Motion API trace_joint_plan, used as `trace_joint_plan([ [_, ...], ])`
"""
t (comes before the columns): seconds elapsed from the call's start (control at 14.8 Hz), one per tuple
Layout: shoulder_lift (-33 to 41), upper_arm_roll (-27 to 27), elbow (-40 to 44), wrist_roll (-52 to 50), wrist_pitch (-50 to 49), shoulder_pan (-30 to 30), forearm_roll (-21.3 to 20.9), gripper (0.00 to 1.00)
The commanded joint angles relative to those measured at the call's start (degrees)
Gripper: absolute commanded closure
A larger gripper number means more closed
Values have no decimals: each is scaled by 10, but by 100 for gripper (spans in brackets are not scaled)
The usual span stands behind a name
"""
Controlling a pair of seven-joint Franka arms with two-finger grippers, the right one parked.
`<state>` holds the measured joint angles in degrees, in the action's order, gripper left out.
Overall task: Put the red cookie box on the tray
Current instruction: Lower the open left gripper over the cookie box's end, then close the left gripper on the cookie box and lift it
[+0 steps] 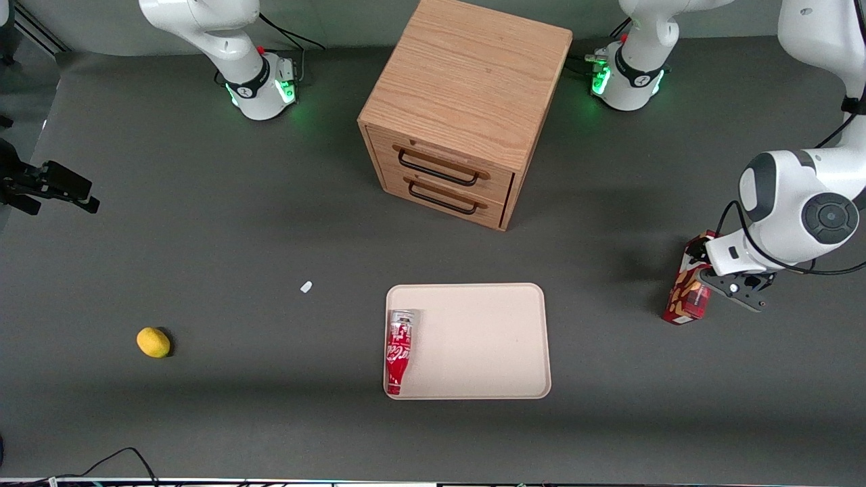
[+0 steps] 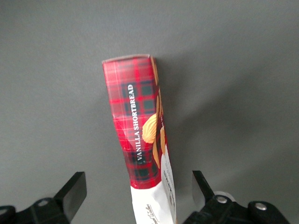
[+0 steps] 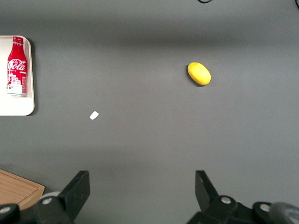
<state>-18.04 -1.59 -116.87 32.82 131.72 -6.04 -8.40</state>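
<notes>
I'm looking at a robotics lab bench: a table under a plain grey mat [image 1: 203,223], two white arm bases [image 1: 260,84] bolted at its edge with green status lights, loose cables [image 1: 115,463], and staged props like a small wooden drawer cabinet [image 1: 460,108] and lemon [image 1: 153,342]. The gripper [image 2: 135,196] hangs over the mat.

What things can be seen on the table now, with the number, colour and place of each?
red cookie box: 1, red tartan with white end, on the table toward the working arm's end, apart from the tray
tray: 1, beige, nearer the front camera than the cabinet
cola bottle can: 1, red and white, lying in the tray along one rim
drawer cabinet: 1, wooden, two drawers
lemon: 1, yellow, toward the parked arm's end
small scrap: 1, white, between lemon and tray
gripper: 1, black, open, fingers either side of the box's white end
</notes>
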Motion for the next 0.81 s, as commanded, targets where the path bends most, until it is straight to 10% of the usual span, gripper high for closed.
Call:
trace_joint_plan([
  [0.0, -15, 1, -16, 7, 45, -2, -7, 0],
  [0.47, -55, 9, -16, 6, 93, -1, -4, 7],
  [0.74, -50, 8, -16, 7, 79, -1, -5, 86],
])
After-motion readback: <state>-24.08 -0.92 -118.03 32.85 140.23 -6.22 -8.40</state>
